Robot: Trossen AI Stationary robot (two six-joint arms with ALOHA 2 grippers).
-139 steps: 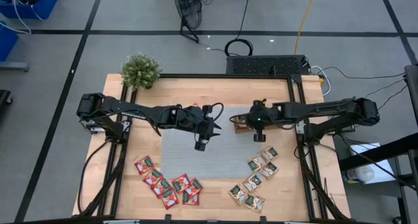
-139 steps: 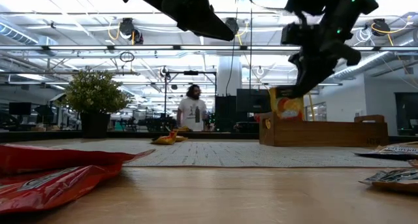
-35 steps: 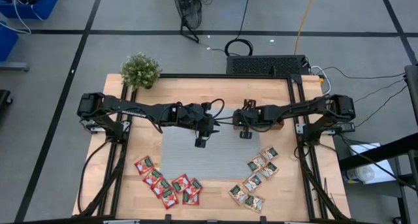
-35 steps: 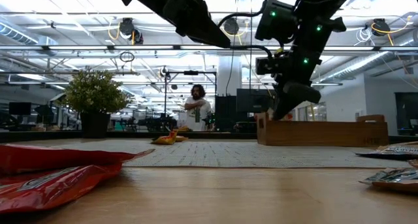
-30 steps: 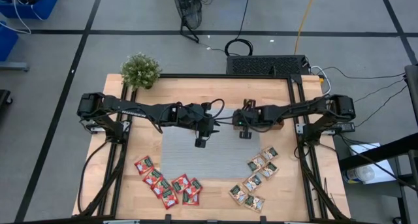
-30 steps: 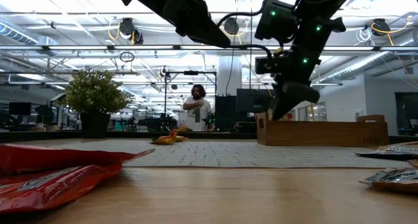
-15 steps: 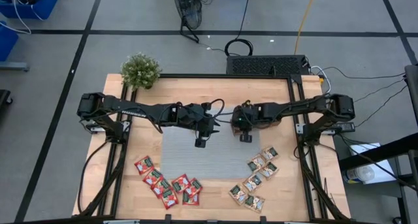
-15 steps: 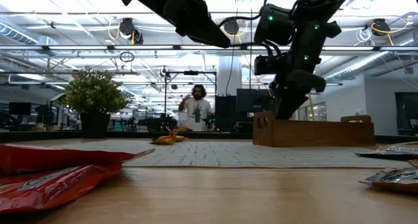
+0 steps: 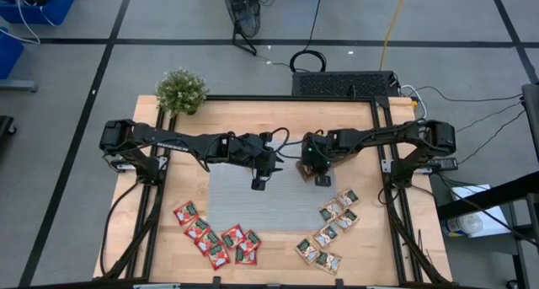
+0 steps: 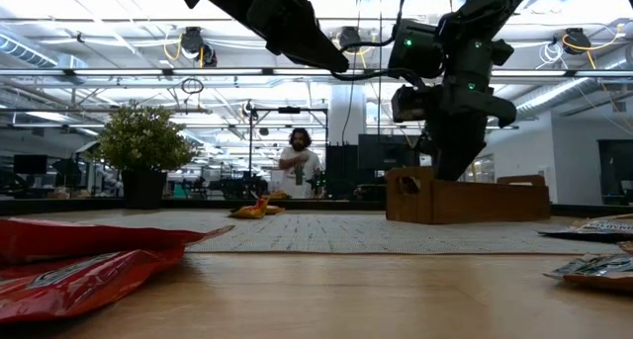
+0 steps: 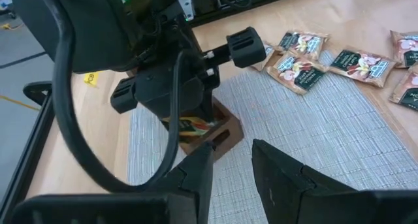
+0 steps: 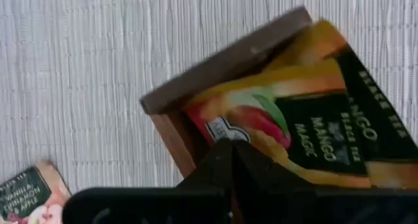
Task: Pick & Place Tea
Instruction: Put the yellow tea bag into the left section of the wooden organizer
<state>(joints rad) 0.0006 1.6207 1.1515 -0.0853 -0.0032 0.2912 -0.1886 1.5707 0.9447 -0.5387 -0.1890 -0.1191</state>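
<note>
Grey mat mid-worktop; wooden tray at its far right corner. My right gripper fingers fully closed, in the tray's orange-yellow sachets. Left gripper over mat, part open, empty. Red sachets at near edge.

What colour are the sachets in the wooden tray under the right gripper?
Orange-yellow with a dark panel; the sachets in the wooden tray show best in the right wrist view.
</note>
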